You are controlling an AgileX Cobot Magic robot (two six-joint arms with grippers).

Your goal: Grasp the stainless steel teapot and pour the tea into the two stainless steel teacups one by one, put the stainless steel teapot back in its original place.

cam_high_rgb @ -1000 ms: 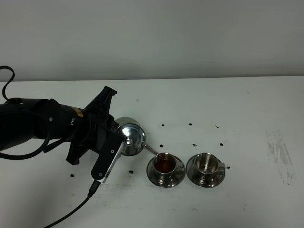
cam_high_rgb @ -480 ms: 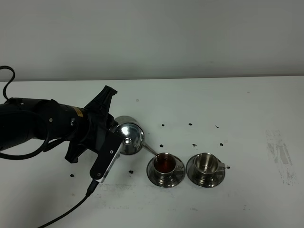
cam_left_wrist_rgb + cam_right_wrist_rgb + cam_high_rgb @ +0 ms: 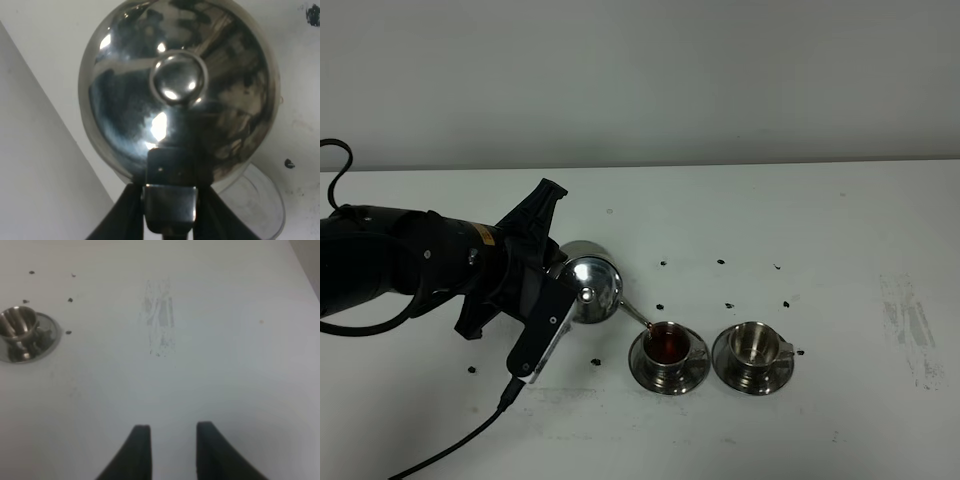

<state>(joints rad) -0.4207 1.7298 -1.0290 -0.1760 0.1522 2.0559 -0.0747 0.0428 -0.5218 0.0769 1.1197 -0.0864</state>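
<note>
The stainless steel teapot [image 3: 594, 289] is tilted, with its thin spout [image 3: 638, 316] reaching over the left teacup [image 3: 688, 352]. That cup holds dark reddish tea [image 3: 665, 344]. The right teacup [image 3: 754, 344] looks empty and also shows in the right wrist view [image 3: 18, 326]. Each cup stands on a saucer. My left gripper [image 3: 570, 292] is shut on the teapot's handle [image 3: 170, 172], and the lid knob [image 3: 178, 80] faces the wrist camera. The round clear dish [image 3: 265, 202] shows below the teapot. My right gripper [image 3: 171, 450] is open and empty over bare table, out of the exterior view.
Small dark specks [image 3: 720, 262] dot the white table behind and beside the cups. A scuffed patch [image 3: 910, 320] marks the table on the right. My left arm's black cable [image 3: 450, 455] trails toward the front edge. A grey wall stands behind the table.
The teapot has barely moved and is still tilted, spout over the left cup. The right gripper's earlier state is not shown.
</note>
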